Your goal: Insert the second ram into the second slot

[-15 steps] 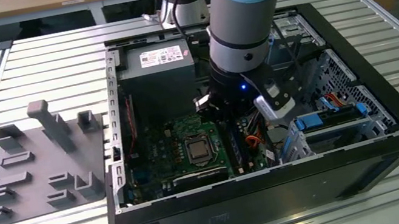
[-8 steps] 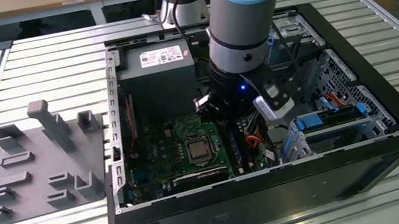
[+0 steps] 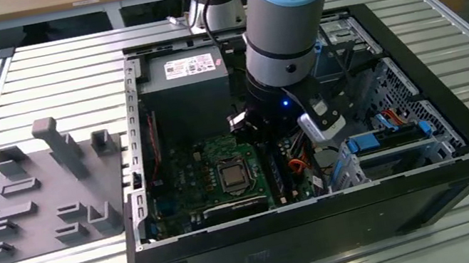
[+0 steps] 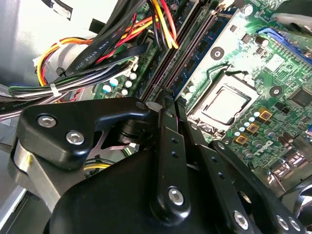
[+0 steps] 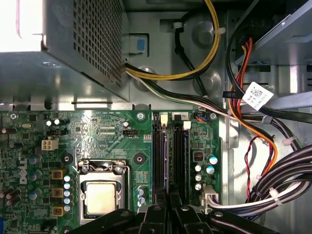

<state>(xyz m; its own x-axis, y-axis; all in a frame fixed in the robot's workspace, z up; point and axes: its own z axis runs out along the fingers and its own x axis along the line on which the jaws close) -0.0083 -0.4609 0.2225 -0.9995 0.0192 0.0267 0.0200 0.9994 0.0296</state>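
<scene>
Seemingly mid-insertion: the gripper (image 5: 168, 202) clamps the second ram (image 5: 168, 161), standing edge-on in a slot (image 5: 168, 126) near the processor socket (image 5: 102, 195); seating it, I judge, calls for straight, even pressure

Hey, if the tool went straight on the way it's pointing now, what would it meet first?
Most likely the memory slots on the motherboard, beside the processor socket. In the first wrist view the tool points straight at them; the gap is hard to judge.
</scene>
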